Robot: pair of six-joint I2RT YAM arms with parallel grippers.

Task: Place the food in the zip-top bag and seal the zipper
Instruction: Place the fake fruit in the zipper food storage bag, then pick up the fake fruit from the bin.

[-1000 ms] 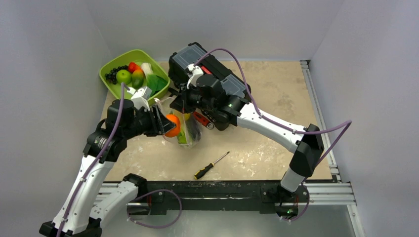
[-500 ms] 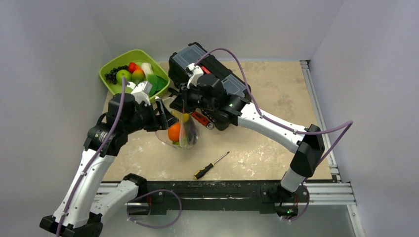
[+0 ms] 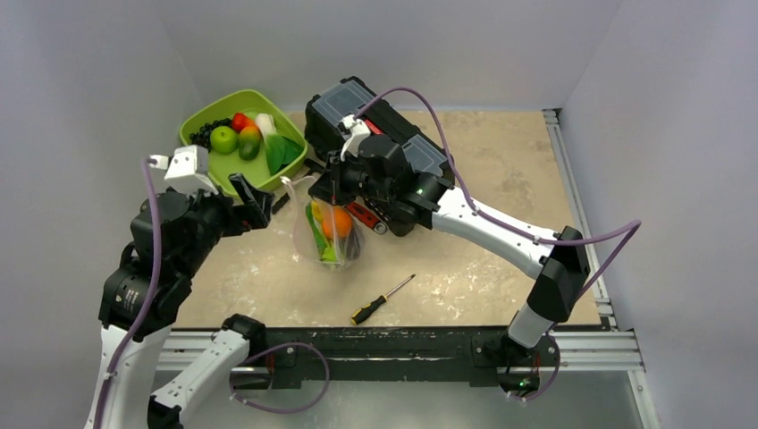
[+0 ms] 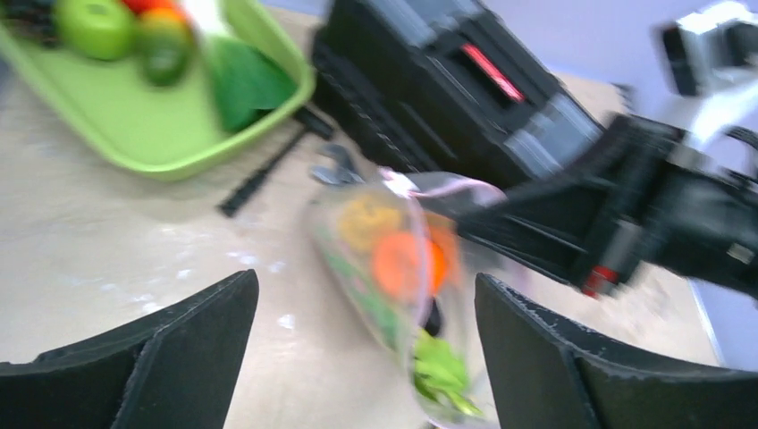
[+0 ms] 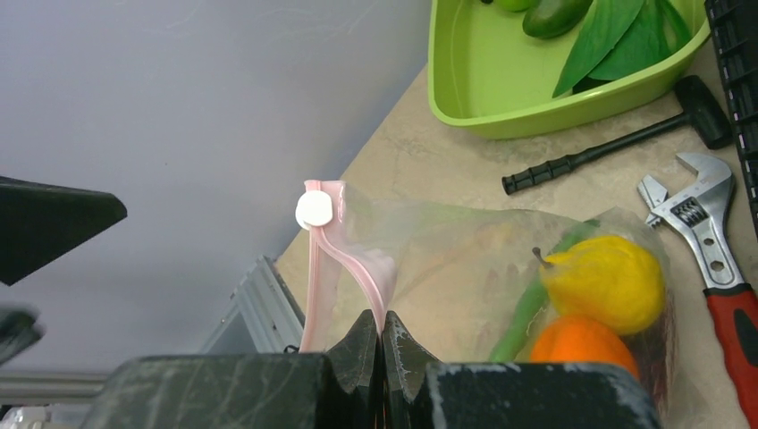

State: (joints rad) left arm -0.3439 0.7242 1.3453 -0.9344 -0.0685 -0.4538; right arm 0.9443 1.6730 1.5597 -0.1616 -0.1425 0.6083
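The clear zip-top bag (image 3: 324,234) hangs upright in the middle of the table, with an orange (image 3: 338,222), a yellow pear (image 5: 608,281) and a green pod (image 5: 527,308) inside. My right gripper (image 5: 382,320) is shut on the bag's mouth edge, pinching the pink zipper (image 5: 353,259). The mouth gapes to the left of that grip, with a white slider (image 5: 314,210) at its far end. My left gripper (image 3: 255,198) is open and empty, to the left of the bag and apart from it. In the left wrist view the blurred bag (image 4: 402,268) shows between its fingers (image 4: 206,349). More food lies in the lime-green tray (image 3: 201,121).
A black toolbox (image 3: 375,125) stands behind the bag, under my right arm. A hammer (image 5: 608,147) lies between tray and bag, and a red-handled wrench (image 5: 706,232) to the right of the bag. A screwdriver (image 3: 383,298) lies near the front edge. Walls close in on the left and back.
My left gripper opened, let the orange drop into the bag, then drew back to the left and up. The right gripper kept its hold on the bag's mouth.
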